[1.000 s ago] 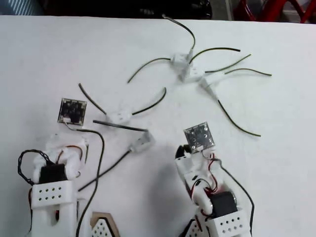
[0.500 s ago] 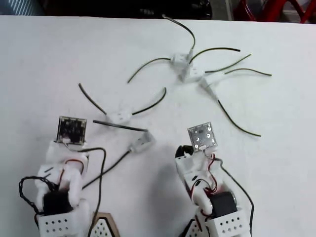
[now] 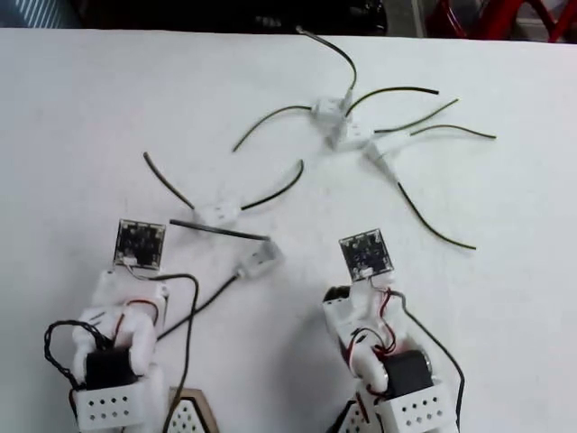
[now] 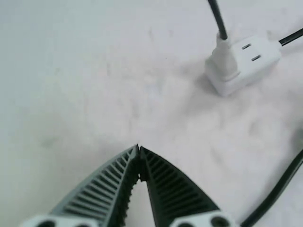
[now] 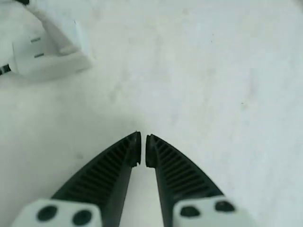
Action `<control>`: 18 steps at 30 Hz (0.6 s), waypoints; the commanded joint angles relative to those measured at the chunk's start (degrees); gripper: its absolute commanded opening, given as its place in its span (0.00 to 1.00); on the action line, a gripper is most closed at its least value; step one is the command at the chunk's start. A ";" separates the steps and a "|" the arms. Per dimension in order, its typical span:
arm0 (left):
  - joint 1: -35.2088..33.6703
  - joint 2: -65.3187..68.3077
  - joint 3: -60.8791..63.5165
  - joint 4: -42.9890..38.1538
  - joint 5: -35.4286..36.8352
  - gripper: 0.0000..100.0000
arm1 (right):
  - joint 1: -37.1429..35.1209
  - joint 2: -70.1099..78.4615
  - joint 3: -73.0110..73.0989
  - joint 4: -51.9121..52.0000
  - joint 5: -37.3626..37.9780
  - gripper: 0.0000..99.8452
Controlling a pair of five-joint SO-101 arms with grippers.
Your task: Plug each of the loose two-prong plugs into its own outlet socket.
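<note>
In the left wrist view my left gripper [image 4: 138, 153] is shut on nothing, low over bare table. Ahead of it and to one side lies a white outlet block [image 4: 244, 64] with a black-corded plug [image 4: 222, 49] in it and two free slots showing. My right gripper [image 5: 142, 144] is shut and empty too, and another white outlet block [image 5: 47, 52] with slots lies off to its side. From above, two white blocks [image 3: 218, 214] [image 3: 257, 260] lie between the arms. A cluster of white plugs with black cords [image 3: 347, 131] lies farther back.
Loose black cords [image 3: 433, 225] fan out over the white table [image 3: 81, 117] around the far cluster. A straight black cord [image 3: 216, 230] lies between the two near blocks. A wooden piece [image 3: 185, 410] sits at the near edge between the arm bases.
The left arm has drawn back toward the near edge, away from the outlet blocks. The right arm has only tilted its wrist slightly.
</note>
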 commanded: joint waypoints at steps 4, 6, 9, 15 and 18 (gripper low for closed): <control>0.04 -0.57 -0.18 7.03 -0.70 0.02 | 0.75 -0.66 0.62 4.53 -0.26 0.02; 0.04 -0.57 -0.18 7.21 -0.70 0.02 | 0.75 -0.75 0.62 6.46 -0.35 0.02; 0.04 -0.57 -0.18 9.14 -0.70 0.02 | 0.75 -0.75 0.62 6.37 -0.35 0.02; 0.04 -0.57 -0.18 12.13 -0.70 0.02 | 0.75 -0.75 0.62 6.37 -0.26 0.02; 0.04 -0.57 -0.18 12.13 -0.70 0.02 | 0.75 -0.75 0.62 6.37 -0.26 0.02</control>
